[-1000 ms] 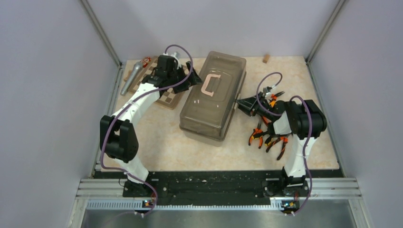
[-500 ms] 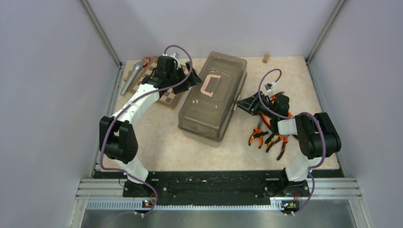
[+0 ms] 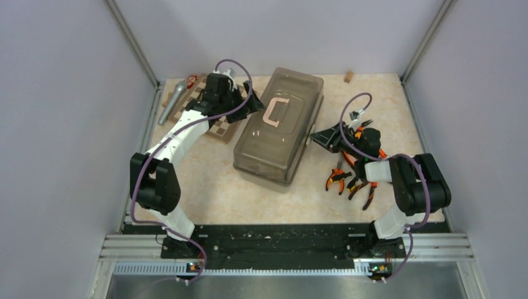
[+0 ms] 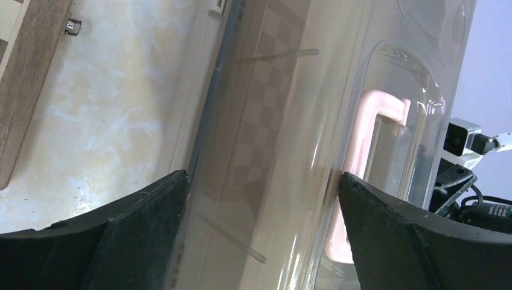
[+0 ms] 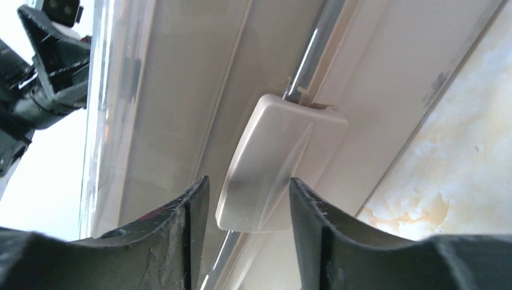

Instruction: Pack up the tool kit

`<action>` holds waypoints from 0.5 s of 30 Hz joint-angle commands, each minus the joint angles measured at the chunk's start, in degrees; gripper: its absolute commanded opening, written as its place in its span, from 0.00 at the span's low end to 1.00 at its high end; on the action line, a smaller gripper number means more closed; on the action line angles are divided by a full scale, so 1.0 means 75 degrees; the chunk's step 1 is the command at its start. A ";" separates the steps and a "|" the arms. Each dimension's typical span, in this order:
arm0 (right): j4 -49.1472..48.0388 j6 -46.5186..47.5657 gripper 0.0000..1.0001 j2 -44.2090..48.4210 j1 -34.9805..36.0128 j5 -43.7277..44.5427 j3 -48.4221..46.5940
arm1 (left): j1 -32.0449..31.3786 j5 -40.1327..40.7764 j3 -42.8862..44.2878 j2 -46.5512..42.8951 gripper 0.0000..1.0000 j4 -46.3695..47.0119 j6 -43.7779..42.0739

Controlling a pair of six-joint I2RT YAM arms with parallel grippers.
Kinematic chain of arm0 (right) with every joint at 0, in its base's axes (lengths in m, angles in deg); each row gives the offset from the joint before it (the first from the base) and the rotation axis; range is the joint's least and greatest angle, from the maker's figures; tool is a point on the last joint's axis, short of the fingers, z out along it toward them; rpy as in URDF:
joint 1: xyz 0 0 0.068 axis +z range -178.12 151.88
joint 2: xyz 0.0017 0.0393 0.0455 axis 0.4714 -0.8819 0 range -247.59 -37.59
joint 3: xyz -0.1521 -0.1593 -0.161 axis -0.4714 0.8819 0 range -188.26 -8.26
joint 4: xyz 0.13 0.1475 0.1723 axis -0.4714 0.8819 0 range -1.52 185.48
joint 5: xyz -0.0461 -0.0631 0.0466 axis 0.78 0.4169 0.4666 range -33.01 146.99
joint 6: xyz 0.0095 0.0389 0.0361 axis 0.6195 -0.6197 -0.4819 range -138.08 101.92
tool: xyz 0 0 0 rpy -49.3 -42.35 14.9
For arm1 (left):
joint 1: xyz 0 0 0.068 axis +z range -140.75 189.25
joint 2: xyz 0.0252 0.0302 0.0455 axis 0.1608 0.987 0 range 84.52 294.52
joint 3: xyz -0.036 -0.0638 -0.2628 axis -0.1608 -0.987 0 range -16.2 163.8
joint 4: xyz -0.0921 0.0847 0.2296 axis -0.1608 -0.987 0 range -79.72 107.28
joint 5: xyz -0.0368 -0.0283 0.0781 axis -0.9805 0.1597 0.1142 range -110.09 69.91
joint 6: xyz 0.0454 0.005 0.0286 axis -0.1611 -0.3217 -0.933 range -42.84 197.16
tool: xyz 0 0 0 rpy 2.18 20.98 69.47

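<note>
i see toolbox (image 3: 278, 134) long axis near-left to far-right; right gripper (image 5: 247, 184) half-open astride its latch (image 5: 281, 151); left gripper (image 4: 262, 178) wide

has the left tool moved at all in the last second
No. The left tool sits at the same spot by the toolbox's left side, over the same far corner of the chessboard, which lies fixed on the table.

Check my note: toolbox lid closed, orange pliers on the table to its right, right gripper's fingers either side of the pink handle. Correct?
Wrong on one point: the right gripper straddles the beige latch on the toolbox side, not the pink handle; the right wrist view shows it. Closed lid and pliers to its right stand.
</note>
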 commanded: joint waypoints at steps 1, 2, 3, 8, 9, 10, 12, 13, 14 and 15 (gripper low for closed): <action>-0.1807 -0.0836 0.58 0.0093 0.0063 -0.0072 0.0264 | -0.0267 -0.0224 -0.0256 -0.0001 0.99 -0.1194 -0.0462; -0.2084 -0.1017 0.61 -0.0045 0.0069 -0.0097 0.0244 | -0.0270 -0.0294 -0.0261 0.0010 0.98 -0.1190 -0.0449; -0.2357 -0.1202 0.64 -0.0182 0.0065 -0.0129 0.0214 | -0.0267 -0.0356 -0.0272 0.0022 0.98 -0.1190 -0.0422; -0.2699 -0.1455 0.77 -0.0647 0.0082 -0.0040 0.0150 | -0.0269 -0.0623 -0.0408 -0.0069 0.98 -0.1118 -0.0319; -0.2504 -0.1307 0.79 -0.0639 0.0073 0.0021 0.0157 | -0.0274 -0.0633 -0.0443 -0.0101 0.98 -0.1112 -0.0318; -0.2214 -0.1154 0.82 -0.0596 0.0074 0.0124 0.0191 | -0.0274 -0.0635 -0.0477 -0.0130 0.98 -0.1114 -0.0319; -0.1697 -0.0830 0.88 -0.0535 0.0072 0.0349 0.0267 | -0.0268 -0.0637 -0.0500 -0.0171 0.98 -0.1135 -0.0318; -0.1616 -0.0750 0.89 -0.0579 0.0071 0.0367 0.0274 | -0.0270 -0.0648 -0.0506 -0.0190 0.98 -0.1137 -0.0318; -0.1800 -0.0787 0.89 -0.0705 0.0089 0.0292 0.0266 | -0.0273 -0.0671 -0.0533 -0.0198 0.98 -0.1136 -0.0309; -0.2117 -0.0913 0.89 -0.0864 0.0095 0.0205 0.0253 | -0.0272 -0.0726 -0.0566 -0.0186 0.98 -0.1135 -0.0298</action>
